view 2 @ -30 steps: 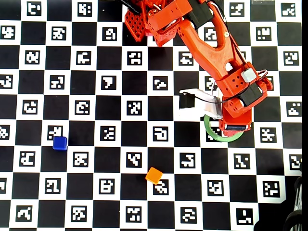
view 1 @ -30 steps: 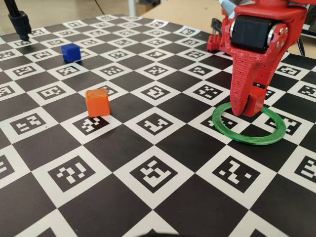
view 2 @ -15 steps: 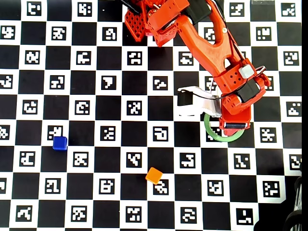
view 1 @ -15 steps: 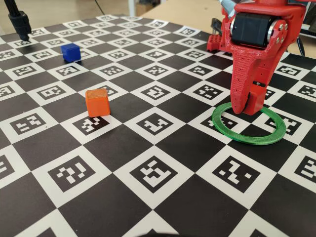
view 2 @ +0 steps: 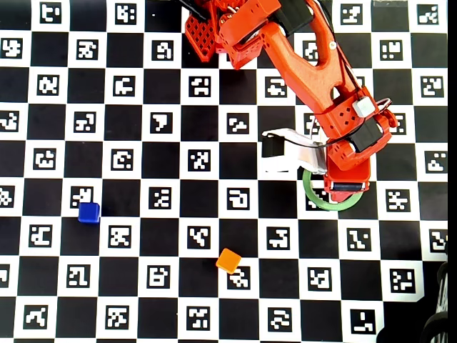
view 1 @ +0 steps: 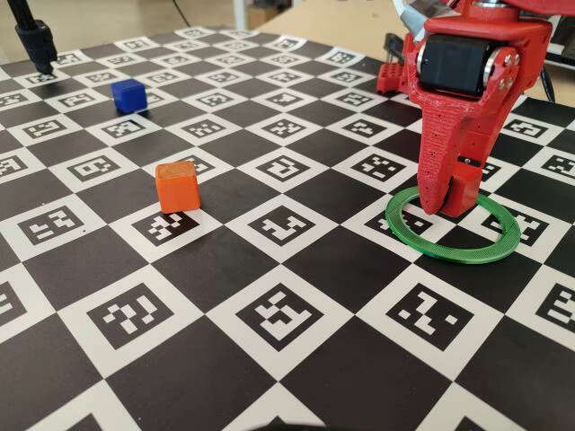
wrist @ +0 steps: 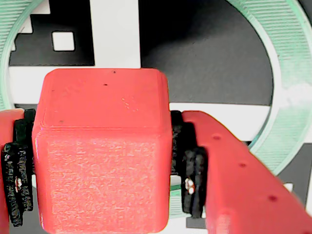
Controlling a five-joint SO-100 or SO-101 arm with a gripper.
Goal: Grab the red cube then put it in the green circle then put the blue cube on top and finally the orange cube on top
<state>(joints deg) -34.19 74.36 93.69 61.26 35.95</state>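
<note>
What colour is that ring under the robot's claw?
Bright green ring, clearest in the fixed view.

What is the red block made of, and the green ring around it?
The red cube looks like matte plastic, probably 3D-printed: the wrist view shows fine layer lines along its edge and a grainy face. The green circle also looks like thin plastic, with fine ridges running round it and a slight sheen. Neither material is certain.

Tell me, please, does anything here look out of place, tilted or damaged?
Nothing stands out. The gripper holds the red cube squarely over the green ring; the blue cube and orange cube sit upright on the board.
</note>
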